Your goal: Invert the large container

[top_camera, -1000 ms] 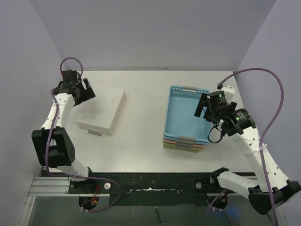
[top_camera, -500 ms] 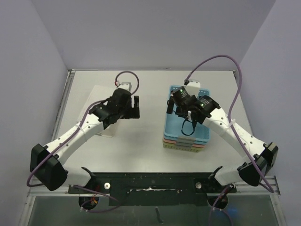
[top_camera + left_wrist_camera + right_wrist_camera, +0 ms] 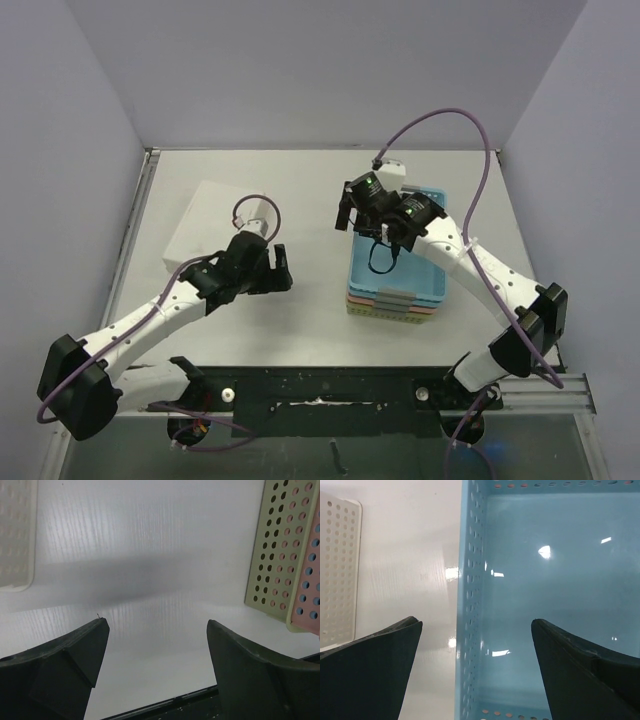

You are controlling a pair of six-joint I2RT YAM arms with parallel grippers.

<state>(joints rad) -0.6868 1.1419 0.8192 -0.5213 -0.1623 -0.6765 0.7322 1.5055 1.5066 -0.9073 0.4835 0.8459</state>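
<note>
While both sets of jaws stand wide apart and hold nothing, I log the left gripper point(image 3: 156, 625) hovering over bare table point(image 3: 310, 190), and the right gripper point(image 3: 476, 622) poised above the left wall of the blue container point(image 3: 545, 605), one finger to either side of that wall, contact not evident. Outward from the left gripper, the white container point(image 3: 205, 215) lies at the far left of the table, well apart from the stack on the right. I take it to be the large one. It shows a plain flat face upward with its perforated walls sloping out below, so in my judgement it already rests base-up, though I cannot confirm this from any view. It looks like thin moulded plastic: light, fairly stiff, liable to flex at the walls, and smooth enough to slip in a pinch. I would take hold at the rim lip on two opposite sides, one gripper each. Count: four containers in all, one white standing alone, and three nested, namely blue on top, the pink container point(image 3: 307, 580) beneath, and the green container point(image 3: 272, 545) lowest. Two arms, two grippers.
</note>
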